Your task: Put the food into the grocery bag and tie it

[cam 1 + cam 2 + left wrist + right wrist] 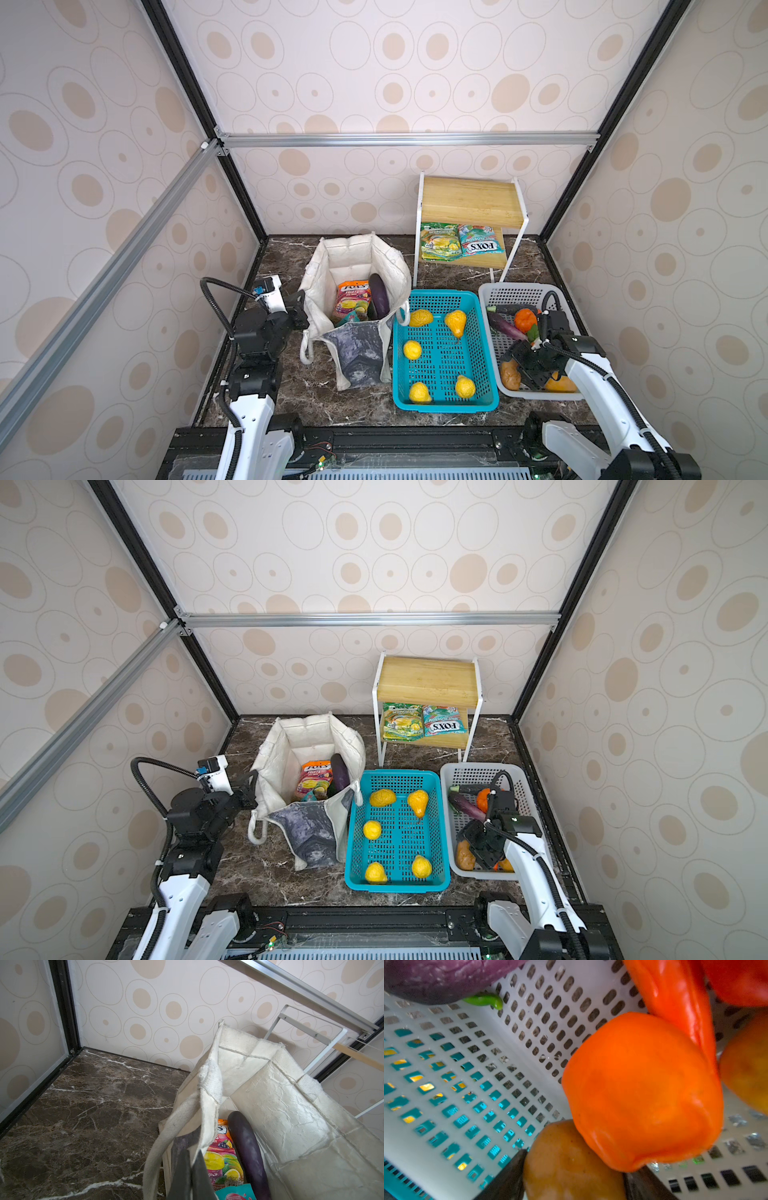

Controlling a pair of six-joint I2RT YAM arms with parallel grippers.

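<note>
The grocery bag (357, 353) (307, 833) (280, 1105) stands open left of centre. Inside lie a purple eggplant (379, 295) (247, 1147), an orange candy packet (352, 297) (222, 1159) and a teal packet (234, 1192). My left gripper (301, 309) (192, 1159) is shut on the bag's left rim beside a white handle. My right gripper (517, 372) (575, 1167) is down in the white basket (490, 299), its jaws against both sides of a brown potato (510, 374) (566, 1159). An orange fruit (643, 1088) rests against the potato. Another eggplant (505, 326) lies further back.
A teal basket (415, 295) with several yellow fruit sits between the bag and the white basket. A wooden shelf (469, 199) at the back holds a green packet (440, 241) and a teal packet (481, 242). Frame posts and walls close in the marble table (291, 386).
</note>
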